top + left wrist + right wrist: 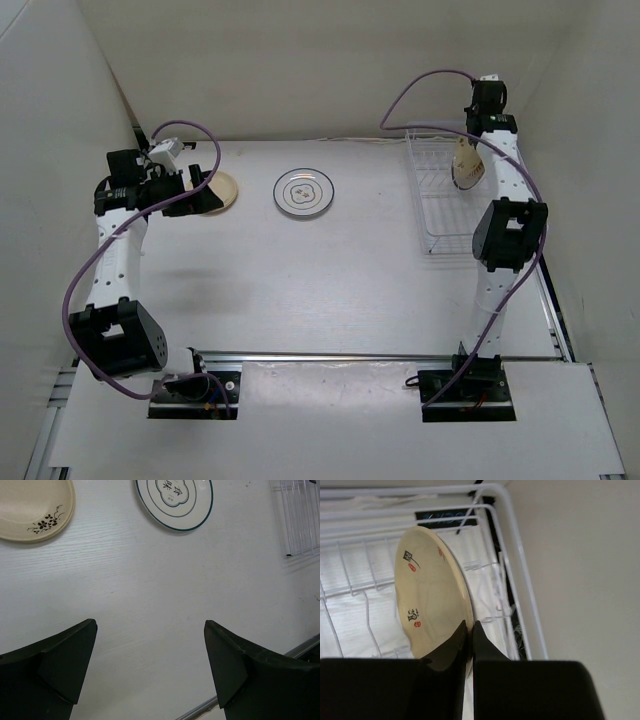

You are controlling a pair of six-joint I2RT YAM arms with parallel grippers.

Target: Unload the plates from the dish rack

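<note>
cream plate [432, 600] could swing, slip free or snag the wires on lifting, since the clenched right gripper [469, 626] pinches only a sliver of its rim. it stands on edge in the dish rack [355, 575]. left gripper [150, 625] hangs released over the desk [150, 580], near the dark-rimmed plate [175, 502].
</note>
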